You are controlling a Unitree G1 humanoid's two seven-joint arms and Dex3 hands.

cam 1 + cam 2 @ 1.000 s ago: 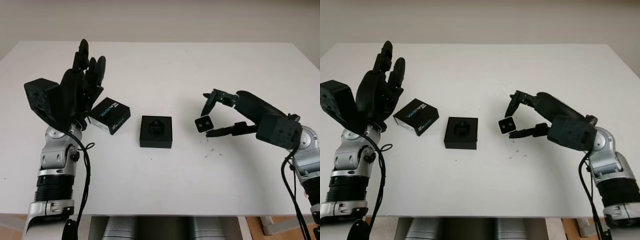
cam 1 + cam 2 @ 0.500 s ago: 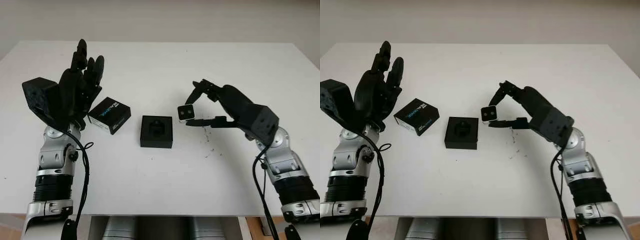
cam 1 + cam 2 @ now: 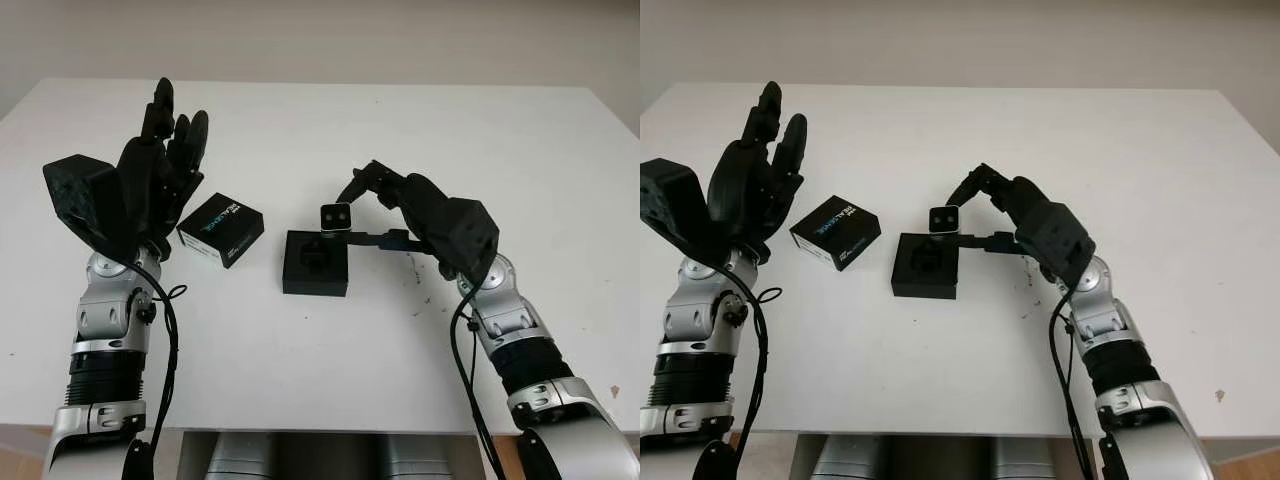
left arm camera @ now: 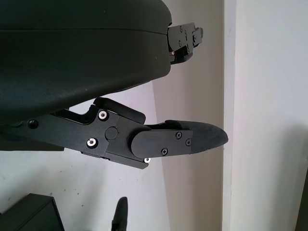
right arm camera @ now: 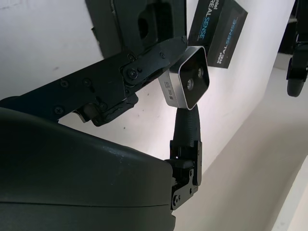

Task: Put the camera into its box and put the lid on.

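Small silver camera (image 3: pixel 335 216) held above open black box (image 3: pixel 315 264), lid (image 3: pixel 220 229) leftward

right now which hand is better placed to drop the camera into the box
Right. The right hand already grips the camera and holds it just over the far edge of the open box. The left hand is open, raised beside the lid, off to the box's left.

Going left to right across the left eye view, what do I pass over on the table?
left hand, raised and open → box lid → open black box → camera, held just above the box's far right edge → right hand gripping it
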